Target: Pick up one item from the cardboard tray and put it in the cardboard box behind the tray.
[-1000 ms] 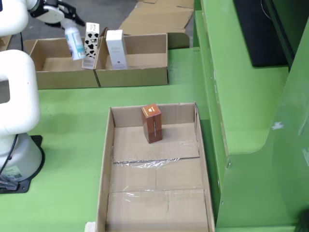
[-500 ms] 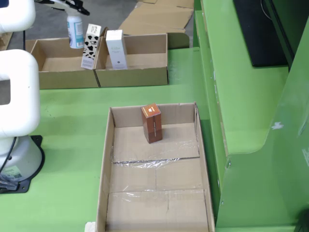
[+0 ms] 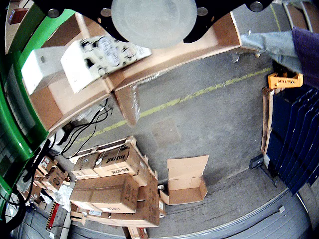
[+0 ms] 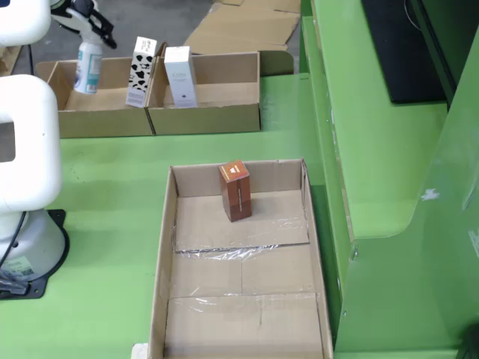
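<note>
In the fixed view a long cardboard tray (image 4: 166,247) lies on the green table with one brown carton (image 4: 236,191) standing at its far end. Behind it are two cardboard boxes side by side, left (image 4: 105,123) and right (image 4: 206,120). A cow-patterned carton (image 4: 141,71) and a white carton (image 4: 179,75) stand near the wall between them. My gripper (image 4: 91,28) is at the top left, above the left box, holding a white-and-blue bottle (image 4: 88,67) upright inside it. In the gripper view a round pale disc (image 3: 153,20) fills the top, with the cow-patterned carton (image 3: 102,57) and white carton (image 3: 42,67) beside it.
The arm's white base (image 4: 26,187) stands left of the tray. A raised green shelf (image 4: 374,149) with a black screen (image 4: 404,45) runs along the right. Flat cardboard (image 4: 239,22) lies behind the boxes. The gripper view shows stacked cartons (image 3: 109,189) on the floor beyond.
</note>
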{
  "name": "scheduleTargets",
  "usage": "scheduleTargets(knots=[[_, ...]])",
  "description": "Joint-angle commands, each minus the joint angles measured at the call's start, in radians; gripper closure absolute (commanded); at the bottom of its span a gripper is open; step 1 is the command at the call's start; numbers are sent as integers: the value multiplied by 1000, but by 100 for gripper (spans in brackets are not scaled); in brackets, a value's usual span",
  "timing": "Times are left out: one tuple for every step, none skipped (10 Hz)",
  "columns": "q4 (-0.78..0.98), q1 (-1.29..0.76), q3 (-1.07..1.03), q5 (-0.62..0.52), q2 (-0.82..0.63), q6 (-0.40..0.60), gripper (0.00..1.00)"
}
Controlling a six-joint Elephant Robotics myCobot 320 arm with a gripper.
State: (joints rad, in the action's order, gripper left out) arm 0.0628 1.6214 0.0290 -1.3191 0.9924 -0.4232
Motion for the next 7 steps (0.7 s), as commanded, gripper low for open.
scheduleTargets(knots=[[27,-12,-29,-30,-63,-11,100],[20,-11,-29,-25,-64,-4,100],[16,-10,-29,-20,-64,0,100],[16,-10,-29,-20,-64,0,100],[-7,-8,-29,-6,-57,12,100],[-7,-8,-29,-6,-57,12,100],[-7,-8,-29,-6,-57,12,100]])
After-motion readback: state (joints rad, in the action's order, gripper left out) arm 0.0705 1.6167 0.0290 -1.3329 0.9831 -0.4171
